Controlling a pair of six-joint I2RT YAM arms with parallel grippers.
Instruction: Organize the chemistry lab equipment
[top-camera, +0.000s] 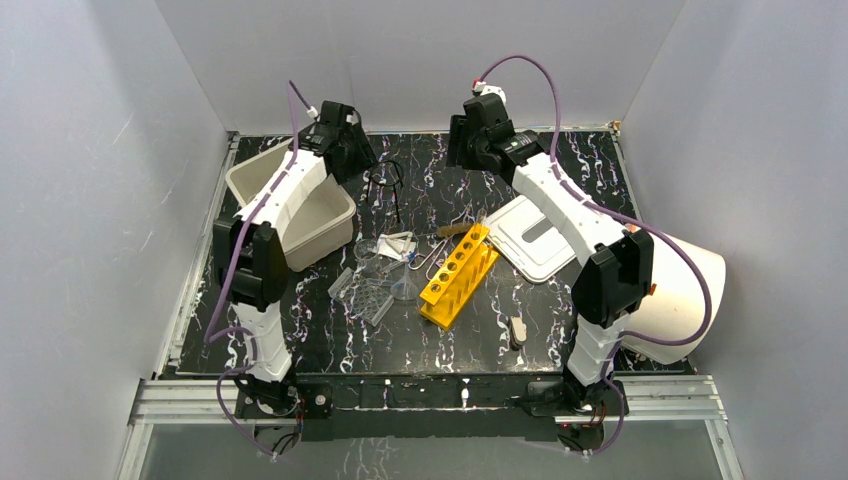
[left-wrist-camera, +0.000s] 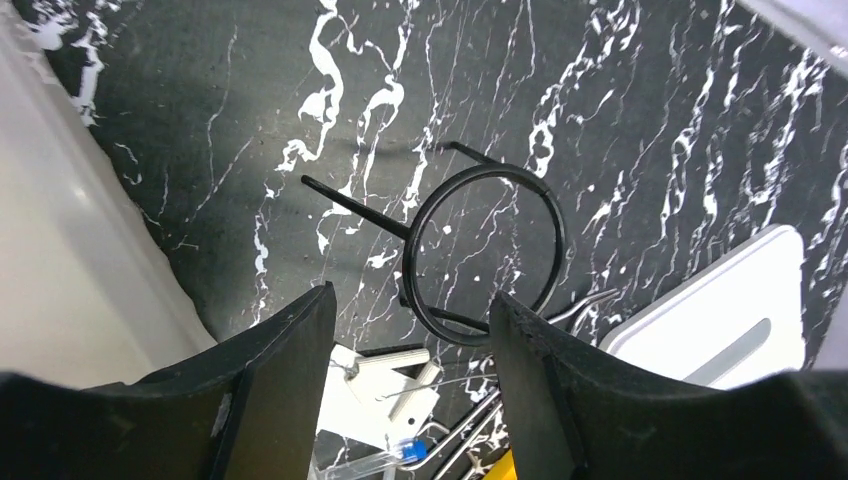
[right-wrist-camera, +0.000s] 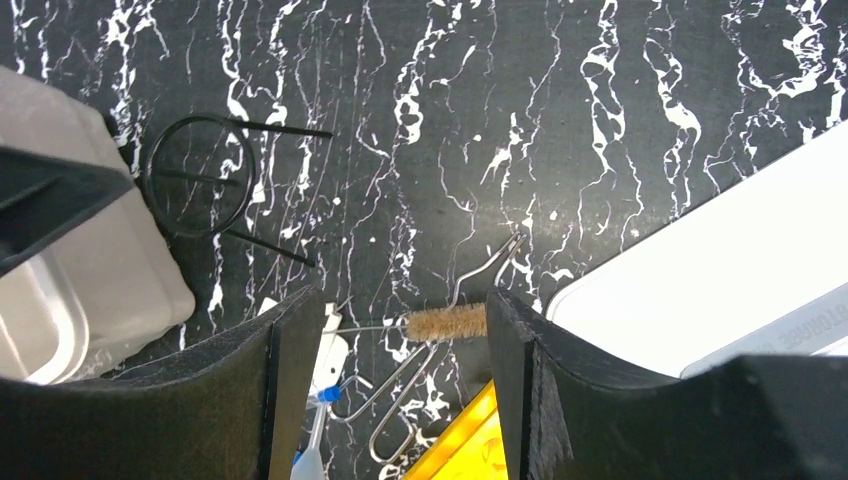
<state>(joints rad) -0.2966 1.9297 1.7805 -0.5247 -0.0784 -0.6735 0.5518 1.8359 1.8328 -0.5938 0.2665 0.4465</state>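
The black wire loop (left-wrist-camera: 485, 250) is the raised ring of a tripod stand, which stands on the marbled table at the back on its straight legs. My left gripper (left-wrist-camera: 412, 300) hovers over it with the jaws apart; the loop's near arc lies between the fingertips, close to the right finger (left-wrist-camera: 540, 380). My right gripper (right-wrist-camera: 405, 300) is open above a small bristle brush (right-wrist-camera: 447, 323) and thin metal tongs (right-wrist-camera: 430, 390), holding nothing. The yellow tube rack (top-camera: 458, 275) lies mid-table beside the clear ridged tray (top-camera: 365, 290), with clear glassware and a funnel (top-camera: 403, 288) between them.
The beige bin (top-camera: 290, 205) stands at the left, right beside my left arm. Its white slotted lid (top-camera: 540, 235) lies under my right arm. A big white cylinder (top-camera: 680, 290) lies at the right. A white clip (left-wrist-camera: 390, 385) and a blue-capped tube (left-wrist-camera: 410, 450) lie near the loop.
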